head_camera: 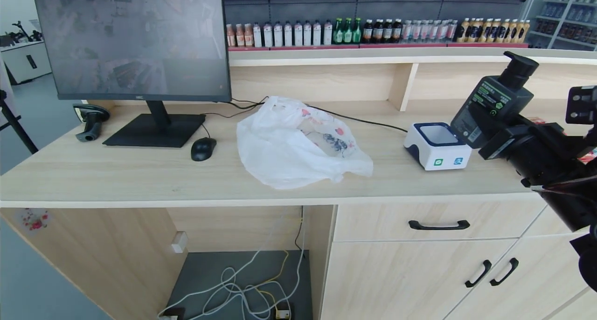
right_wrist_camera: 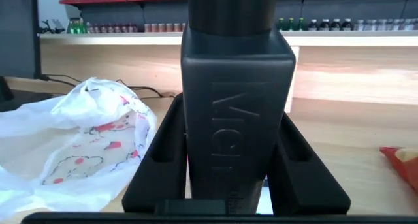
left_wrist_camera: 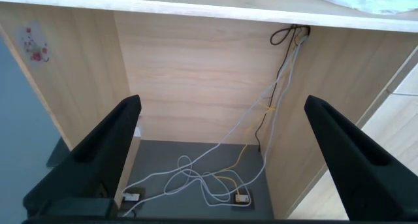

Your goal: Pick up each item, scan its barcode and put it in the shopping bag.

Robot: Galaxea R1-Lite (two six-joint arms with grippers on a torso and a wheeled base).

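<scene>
Head view: the right hand (head_camera: 500, 140) is clamped on a dark, square plastic pump bottle (head_camera: 494, 100). The bottle is tilted, its label turned toward the white and blue box scanner (head_camera: 436, 147) just beside the hand on the pale wooden desk (head_camera: 140, 170). Farther off lies a slumped white plastic shopping bag (head_camera: 298, 142). The barcode could miss the scanner window. The bottle could also shove the limp bag, since the left hand (left_wrist_camera: 222, 103), fingers apart, hangs below the desk.
</scene>
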